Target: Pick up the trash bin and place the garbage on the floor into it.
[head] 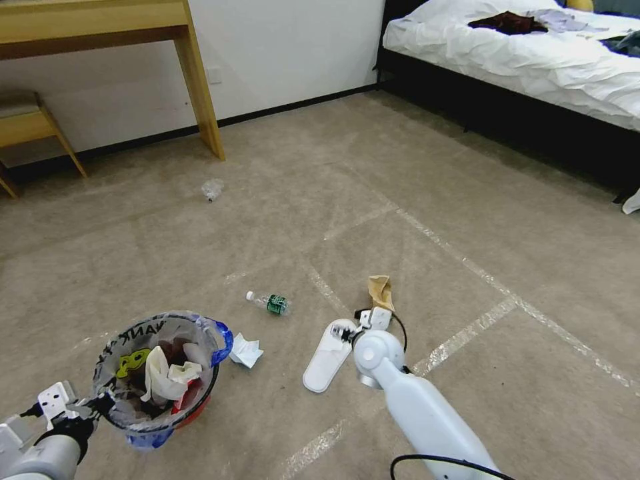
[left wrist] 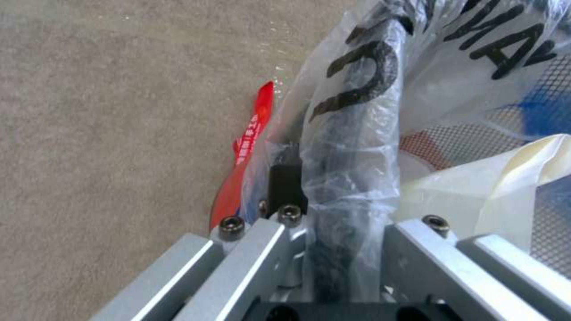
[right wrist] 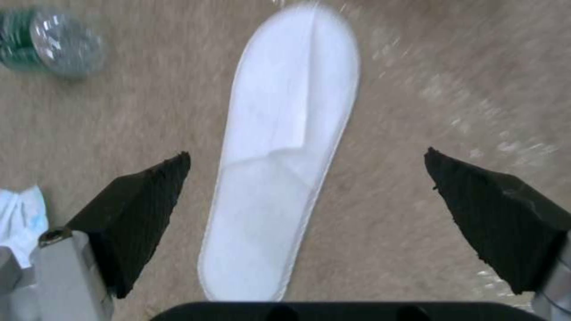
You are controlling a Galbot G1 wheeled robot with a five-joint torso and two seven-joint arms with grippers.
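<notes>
The trash bin (head: 141, 331), a small red bucket lined with a printed clear bag, sits low at the left and holds white and red litter. My left gripper (head: 99, 401) is shut on its bagged rim (left wrist: 357, 111). My right gripper (head: 345, 331) hangs open over a white slipper sole (head: 325, 361). In the right wrist view the sole (right wrist: 279, 169) lies between the spread fingers (right wrist: 137, 209). Other garbage lies on the carpet: a green-labelled bottle (head: 270, 303), crumpled white paper (head: 245, 351), a brown cardboard scrap (head: 381, 291) and a clear plastic scrap (head: 212, 190).
A wooden desk leg (head: 203, 100) and a stool (head: 33, 123) stand at the back left by the wall. A bed (head: 533, 60) with a dark frame fills the back right. Tape lines (head: 467, 333) cross the carpet.
</notes>
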